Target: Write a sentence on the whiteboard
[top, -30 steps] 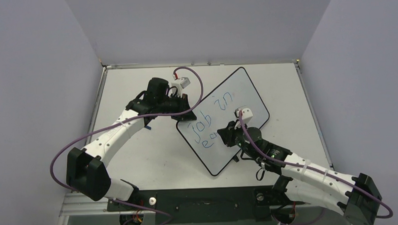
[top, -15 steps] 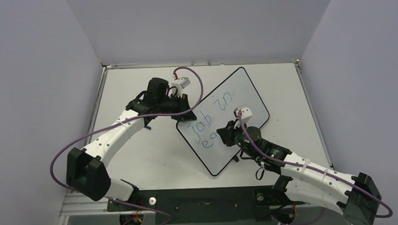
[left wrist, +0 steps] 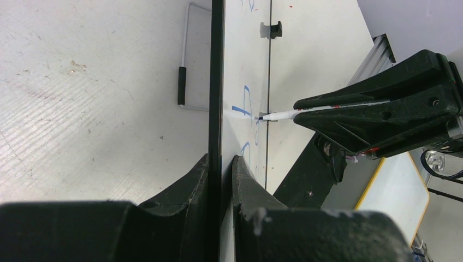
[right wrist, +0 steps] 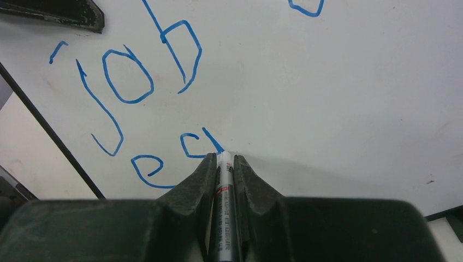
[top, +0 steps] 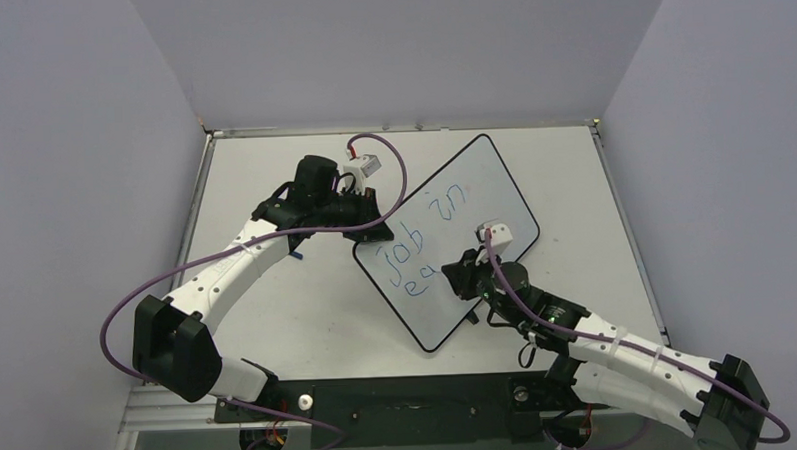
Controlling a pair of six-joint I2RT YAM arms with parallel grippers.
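Right pincer [right wrist: 224, 159] shifted rightward, clamping marker [right wrist: 224, 188].

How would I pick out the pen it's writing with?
Find the whiteboard held at a slant above the table, with blue lettering. Over its lower line sits the right gripper. The marker is the slim barrel pinched between its black fingers, tip on the board: the only white, printed thing among black parts.

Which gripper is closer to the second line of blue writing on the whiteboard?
Right. The right fingers hold a marker, tip at that line; the left fingers clamp the whiteboard's edge beyond the word job.
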